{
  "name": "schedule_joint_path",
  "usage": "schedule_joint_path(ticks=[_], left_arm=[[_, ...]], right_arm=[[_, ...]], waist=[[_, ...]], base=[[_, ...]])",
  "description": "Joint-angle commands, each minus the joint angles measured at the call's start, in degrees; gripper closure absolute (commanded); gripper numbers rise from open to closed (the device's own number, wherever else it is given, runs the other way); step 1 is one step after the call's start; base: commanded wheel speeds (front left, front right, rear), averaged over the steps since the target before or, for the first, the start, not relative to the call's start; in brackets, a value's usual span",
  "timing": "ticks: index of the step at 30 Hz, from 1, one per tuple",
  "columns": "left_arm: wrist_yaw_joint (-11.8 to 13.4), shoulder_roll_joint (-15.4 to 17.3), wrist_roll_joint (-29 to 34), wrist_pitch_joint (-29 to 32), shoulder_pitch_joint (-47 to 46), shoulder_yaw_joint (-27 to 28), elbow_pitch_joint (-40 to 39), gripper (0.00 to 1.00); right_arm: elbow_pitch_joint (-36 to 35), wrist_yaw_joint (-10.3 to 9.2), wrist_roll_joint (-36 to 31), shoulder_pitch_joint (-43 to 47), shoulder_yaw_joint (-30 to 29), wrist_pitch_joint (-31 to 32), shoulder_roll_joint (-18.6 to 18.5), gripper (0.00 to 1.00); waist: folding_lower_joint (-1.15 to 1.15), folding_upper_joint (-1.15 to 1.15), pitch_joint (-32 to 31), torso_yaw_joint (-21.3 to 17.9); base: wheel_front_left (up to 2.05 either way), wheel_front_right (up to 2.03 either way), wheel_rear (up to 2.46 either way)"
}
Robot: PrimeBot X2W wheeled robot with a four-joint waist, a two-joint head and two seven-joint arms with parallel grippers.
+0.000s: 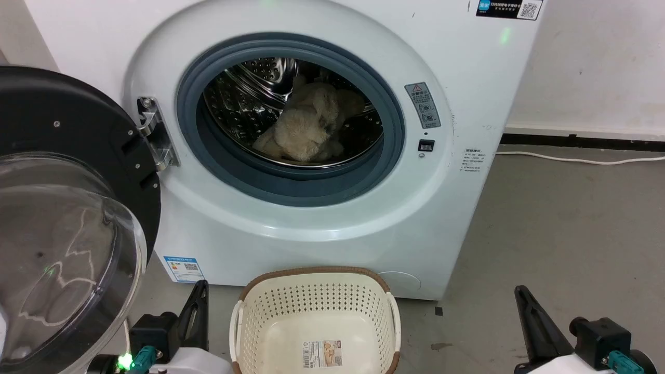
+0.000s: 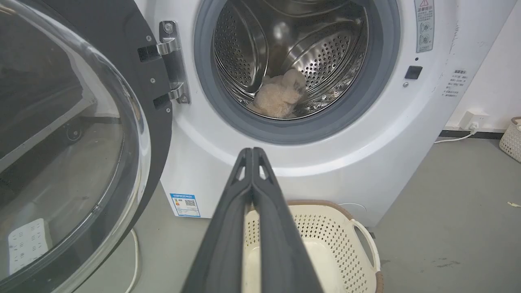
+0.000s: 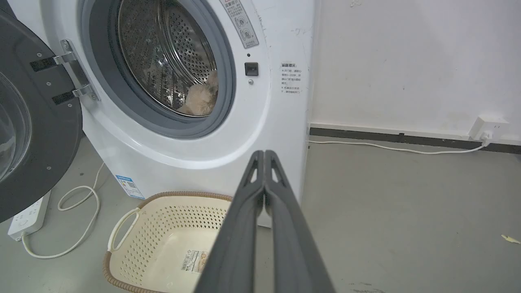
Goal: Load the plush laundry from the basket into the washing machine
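Grippers, two in count, are both resting with their long dark fingers pressed flat together, gripping nothing and touching nothing. The left gripper (image 2: pixel 252 152) is pointing up toward the lower front of the washing machine (image 1: pixel 467 156), hovering just left of the basket (image 2: pixel 333 232). The right gripper (image 3: pixel 264 154) is aiming toward the machine's right front edge, hanging off to the basket's right. In the head view both are sitting low near the bottom corners, fingers angled upward, one on either side of that single cream basket. The basket is standing on the grey floor (image 1: pixel 545 234) just in front of the machine, showing a sticker (image 1: pixel 322 353) on its bottom. One beige plush toy (image 1: pixel 306 130) is lying inside the perforated steel drum (image 1: pixel 244 98), low down, well apart from both grippers. The machine's one round door (image 1: pixel 78 208) is hanging wide open to the left on its hinge. One white power strip (image 3: pixel 27 217) is lying on the floor below the door, and a second perforated basket (image 2: pixel 511 140) is peeking in at the far right by the wall.
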Motion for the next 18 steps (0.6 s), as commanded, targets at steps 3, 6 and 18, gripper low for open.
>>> schedule_joint_path(ticks=[3,6,18], left_arm=[[-0.61,-0.82,1.31,0.41,-1.09,0.81,-0.36,1.0],[-0.76,-1.04,1.67,0.54,-1.19,1.06,-0.4,1.0],[-1.72,-2.35,3.86,1.31,-1.79,2.55,-0.6,1.0]], right_arm=[[-0.55,0.03,-0.99,-1.24,-0.08,0.69,-0.02,1.0],[-0.62,0.03,-1.22,-1.42,-0.09,0.91,-0.02,1.0],[-1.06,0.03,-2.57,-2.5,-0.15,2.23,-0.03,1.0]], waist=[[0.0,0.0,0.17,-0.06],[0.0,0.0,0.25,-0.09],[0.0,0.0,0.72,-0.26]], base=[[0.0,0.0,0.0],[0.0,0.0,0.0],[0.0,0.0,0.0]])
